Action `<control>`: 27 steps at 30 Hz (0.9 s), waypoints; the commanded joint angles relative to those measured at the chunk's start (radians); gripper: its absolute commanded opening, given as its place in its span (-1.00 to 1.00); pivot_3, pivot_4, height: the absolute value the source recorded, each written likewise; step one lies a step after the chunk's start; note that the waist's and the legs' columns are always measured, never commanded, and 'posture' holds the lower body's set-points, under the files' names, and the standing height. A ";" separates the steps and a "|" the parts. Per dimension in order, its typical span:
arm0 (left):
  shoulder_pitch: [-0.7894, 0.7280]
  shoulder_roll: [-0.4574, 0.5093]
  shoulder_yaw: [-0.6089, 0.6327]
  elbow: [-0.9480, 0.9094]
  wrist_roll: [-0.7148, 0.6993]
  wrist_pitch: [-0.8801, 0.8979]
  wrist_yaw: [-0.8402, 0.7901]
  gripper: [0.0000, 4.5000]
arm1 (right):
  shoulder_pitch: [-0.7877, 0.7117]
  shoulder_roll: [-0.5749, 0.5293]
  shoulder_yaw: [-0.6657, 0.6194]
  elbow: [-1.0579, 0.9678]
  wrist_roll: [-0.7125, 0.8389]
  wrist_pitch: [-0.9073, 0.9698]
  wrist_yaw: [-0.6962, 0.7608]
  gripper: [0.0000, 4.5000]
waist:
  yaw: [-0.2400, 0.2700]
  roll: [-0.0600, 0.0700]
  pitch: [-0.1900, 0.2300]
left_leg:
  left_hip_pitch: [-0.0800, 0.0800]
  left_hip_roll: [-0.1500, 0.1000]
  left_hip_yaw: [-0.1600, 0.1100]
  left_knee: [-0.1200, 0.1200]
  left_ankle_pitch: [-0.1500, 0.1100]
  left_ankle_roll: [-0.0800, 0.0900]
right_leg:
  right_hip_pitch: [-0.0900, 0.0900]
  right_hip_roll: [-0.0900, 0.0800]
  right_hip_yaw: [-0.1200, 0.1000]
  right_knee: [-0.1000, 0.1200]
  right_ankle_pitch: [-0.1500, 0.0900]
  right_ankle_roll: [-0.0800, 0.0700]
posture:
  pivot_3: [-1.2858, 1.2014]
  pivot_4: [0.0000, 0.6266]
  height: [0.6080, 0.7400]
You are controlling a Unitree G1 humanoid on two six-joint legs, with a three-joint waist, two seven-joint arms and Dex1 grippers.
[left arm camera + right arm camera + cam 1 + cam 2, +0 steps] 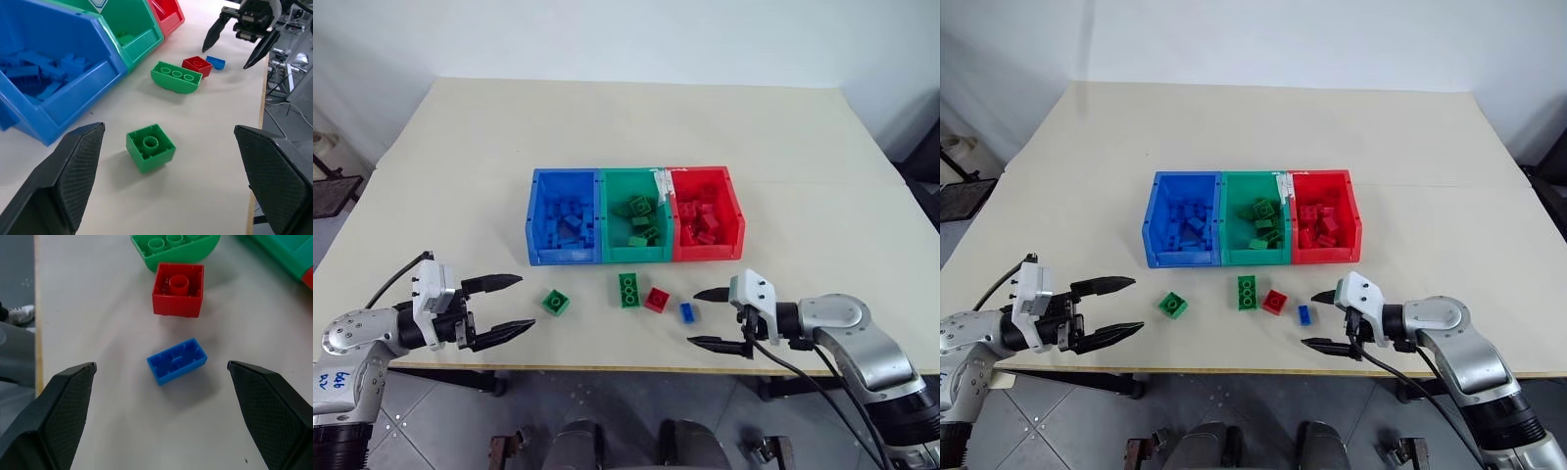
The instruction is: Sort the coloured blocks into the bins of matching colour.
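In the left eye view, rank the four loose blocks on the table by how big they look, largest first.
1. Oblong green block.
2. Square green block and red block: too alike to rank.
3. Blue block, smallest.

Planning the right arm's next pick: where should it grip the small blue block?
Pinch the blue block by its two short ends, from the right at a low slant. It lies hollow side up, apart from the red block, just beyond the tips of the right gripper's open fingers.

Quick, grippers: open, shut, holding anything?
Left gripper: open, empty, beside the green block.
Right gripper: open, empty, beside the blue block.
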 commanded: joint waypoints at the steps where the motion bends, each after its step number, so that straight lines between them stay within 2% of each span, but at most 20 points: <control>1: 0.022 0.009 0.037 -0.057 -0.029 0.006 0.015 1.00 | -0.035 0.027 0.036 0.066 -0.047 -0.053 -0.010 0.99 | -0.001 0.000 0.000 | 0.000 0.000 0.000 0.000 0.000 0.000 | 0.000 0.000 0.000 0.000 0.000 0.000 | 0.03 -0.52 1.00; 5: 0.037 0.003 0.050 -0.086 -0.038 0.018 0.039 1.00 | -0.066 0.055 0.067 0.131 -0.077 -0.088 -0.006 0.99 | -0.002 -0.001 -0.001 | 0.001 0.000 0.000 0.000 0.000 0.000 | 0.000 0.000 0.000 0.000 0.000 0.000 | 0.03 -0.52 1.00; 8: 0.051 0.006 0.059 -0.096 -0.042 0.020 0.046 1.00 | -0.083 0.066 0.083 0.153 -0.087 -0.103 0.004 0.73 | -0.004 -0.001 -0.001 | 0.001 0.001 0.001 0.000 0.000 0.000 | 0.000 0.000 0.000 0.001 0.000 0.000 | 0.03 -0.52 1.00; 15: 0.060 0.005 0.065 -0.103 -0.047 0.021 0.055 1.00 | -0.096 0.061 0.058 0.147 -0.080 -0.130 0.013 -0.34 | -0.003 -0.001 -0.001 | 0.001 0.001 0.001 0.000 0.000 0.000 | 0.000 0.001 0.000 0.001 0.000 0.000 | 0.03 -0.52 1.00; 24: 0.038 -0.007 0.052 -0.078 -0.038 0.007 0.059 1.00 | -0.173 0.058 -0.015 0.073 0.022 -0.022 0.016 -0.35 | -0.002 0.000 0.000 | 0.000 0.001 0.001 0.000 0.000 0.000 | -0.001 0.000 0.000 0.001 0.000 0.000 | 0.03 -0.52 1.00; 27: 0.027 -0.018 0.044 -0.070 -0.034 -0.001 0.063 1.00 | -0.238 0.113 -0.028 0.083 0.043 -0.026 -0.020 -0.35 | -0.003 0.000 0.000 | 0.000 0.001 0.000 0.000 0.000 0.000 | -0.001 0.000 0.000 0.001 0.000 0.000 | 0.03 -0.52 1.00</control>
